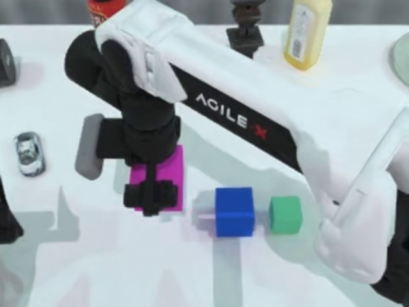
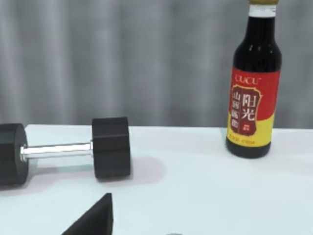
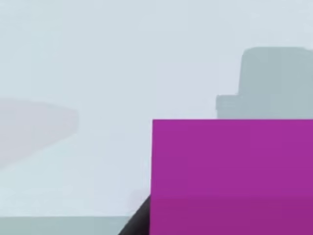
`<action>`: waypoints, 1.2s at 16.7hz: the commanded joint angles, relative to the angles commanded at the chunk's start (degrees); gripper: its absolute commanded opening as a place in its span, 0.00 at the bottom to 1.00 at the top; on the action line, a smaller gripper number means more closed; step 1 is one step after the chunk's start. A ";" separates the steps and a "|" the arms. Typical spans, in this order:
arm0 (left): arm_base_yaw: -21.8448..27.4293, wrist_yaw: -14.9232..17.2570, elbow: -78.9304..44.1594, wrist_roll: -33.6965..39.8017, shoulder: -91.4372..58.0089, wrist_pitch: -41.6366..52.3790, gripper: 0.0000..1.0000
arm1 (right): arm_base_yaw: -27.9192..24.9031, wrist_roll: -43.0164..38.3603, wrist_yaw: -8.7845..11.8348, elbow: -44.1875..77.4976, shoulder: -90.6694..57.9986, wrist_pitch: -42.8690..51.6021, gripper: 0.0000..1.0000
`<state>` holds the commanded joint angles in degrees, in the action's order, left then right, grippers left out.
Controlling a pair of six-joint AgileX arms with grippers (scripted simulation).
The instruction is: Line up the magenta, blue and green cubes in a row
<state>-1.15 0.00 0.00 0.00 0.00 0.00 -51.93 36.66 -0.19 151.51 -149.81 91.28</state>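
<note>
Magenta cube (image 1: 167,174) under right jaws (image 1: 152,195)

R arm (image 1: 255,121): "AGILE X" in white w/ red X on black strip, reads toward 4 o'clock | soy sauce btl (image 2: 253,83): "CUCU" atop red-yellow label, Chinese chars below, small print unreadable | yellow btl (image 1: 308,32), top view 1 o'clock: barcode-type label, can't read | cubes: no txt
</note>
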 joint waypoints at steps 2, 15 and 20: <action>0.00 0.00 0.00 0.00 0.00 0.00 1.00 | -0.72 -0.14 -0.02 0.80 -0.44 0.42 0.00; 0.00 0.00 0.00 0.00 0.00 0.00 1.00 | -0.71 -0.29 0.05 -20.40 3.33 -16.63 0.00; 0.00 0.00 0.00 0.00 0.00 0.00 1.00 | -0.84 -0.22 0.03 -23.12 3.74 -19.32 0.00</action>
<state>-1.15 0.00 0.00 0.00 0.00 0.00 -52.77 36.44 -0.15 128.40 -146.06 71.96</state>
